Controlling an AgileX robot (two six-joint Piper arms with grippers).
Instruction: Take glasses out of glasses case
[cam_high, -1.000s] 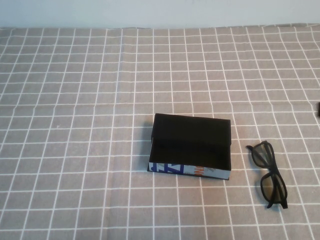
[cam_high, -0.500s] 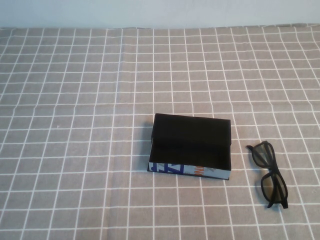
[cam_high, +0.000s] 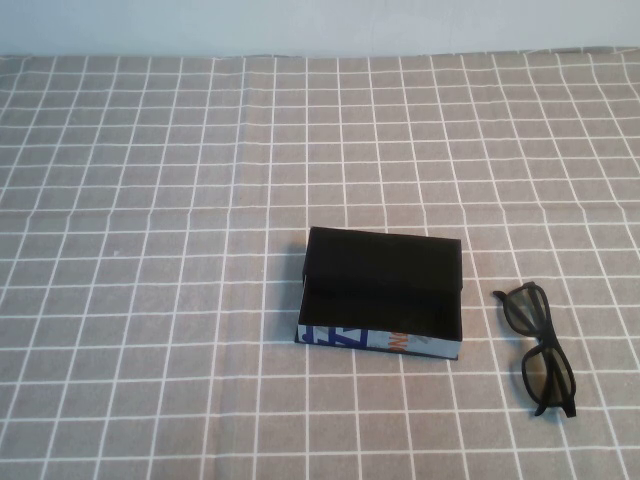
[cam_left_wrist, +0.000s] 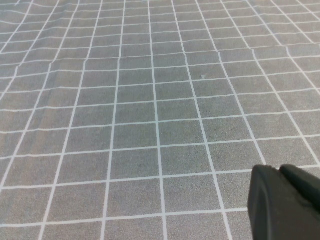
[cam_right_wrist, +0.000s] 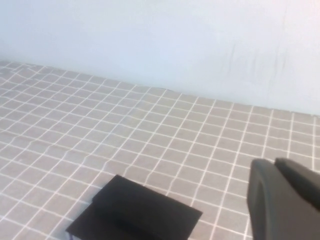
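The glasses case (cam_high: 382, 292) lies open at the middle of the table, black inside, flap lid folded back, its white front with blue and orange print facing me. It looks empty inside. Part of it shows in the right wrist view (cam_right_wrist: 135, 212). The black glasses (cam_high: 538, 350) lie on the cloth just right of the case, apart from it. My left gripper (cam_left_wrist: 280, 170) hangs shut and empty over bare cloth. My right gripper (cam_right_wrist: 274, 164) is shut and empty, raised, with the case below and to one side. Neither gripper shows in the high view.
A grey cloth with a white grid (cam_high: 150, 250) covers the whole table. A pale wall (cam_high: 320, 25) runs along the far edge.
A dark bit of my right arm at the high view's right edge one second ago has gone out of view. The case and the glasses have not moved.
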